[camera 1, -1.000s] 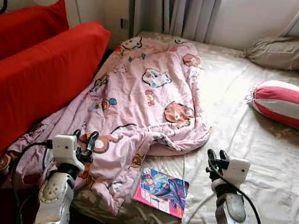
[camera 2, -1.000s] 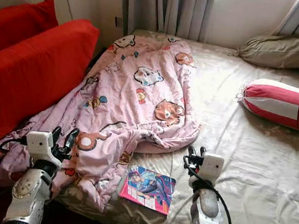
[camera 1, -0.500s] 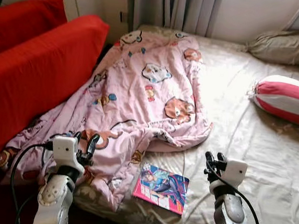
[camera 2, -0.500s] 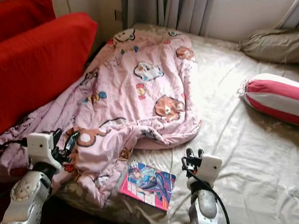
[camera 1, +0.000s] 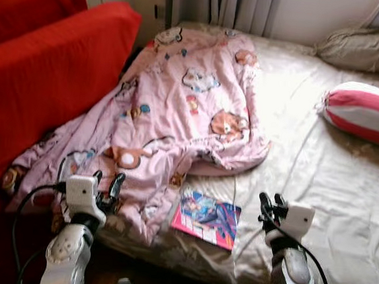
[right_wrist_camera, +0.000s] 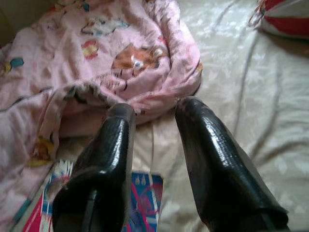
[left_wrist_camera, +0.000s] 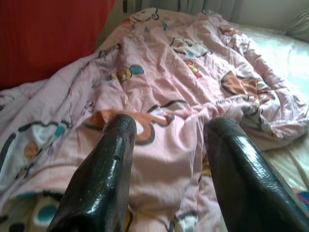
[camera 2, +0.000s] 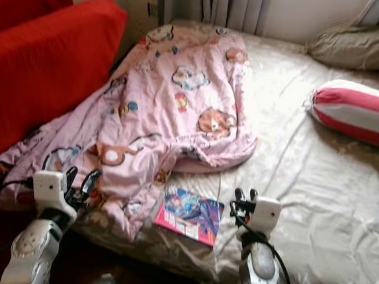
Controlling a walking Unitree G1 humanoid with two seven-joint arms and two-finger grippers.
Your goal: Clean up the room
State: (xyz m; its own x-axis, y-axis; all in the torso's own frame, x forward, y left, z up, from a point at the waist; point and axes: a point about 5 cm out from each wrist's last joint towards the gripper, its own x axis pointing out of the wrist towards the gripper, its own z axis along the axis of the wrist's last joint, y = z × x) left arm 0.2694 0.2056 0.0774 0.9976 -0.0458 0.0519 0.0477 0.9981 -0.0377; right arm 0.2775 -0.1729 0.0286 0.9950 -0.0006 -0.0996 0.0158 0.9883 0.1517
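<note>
A crumpled pink cartoon-print blanket [camera 1: 178, 114] sprawls over the left half of the bed [camera 1: 332, 181] and hangs off its near left corner. A pink and blue book [camera 1: 207, 217] lies flat near the bed's front edge, just beside the blanket's hem. My left gripper [camera 1: 106, 180] hovers open above the hanging blanket corner, and its wrist view has the blanket [left_wrist_camera: 183, 82] between the black fingers [left_wrist_camera: 104, 174]. My right gripper [camera 1: 269, 205] is open just right of the book, with the book's corner [right_wrist_camera: 142, 203] under its fingers [right_wrist_camera: 212, 164].
A red-and-white striped bolster [camera 1: 365, 112] and a beige pillow [camera 1: 364, 47] lie at the bed's far right. Big red cushions [camera 1: 42, 76] stand along the left side. Grey curtains [camera 1: 221, 2] hang behind the bed. Dark floor shows below the bed's front edge.
The camera has tilted down and drawn slightly nearer, so the bed sits higher in the picture. Both grippers stay open in much the same pose.
</note>
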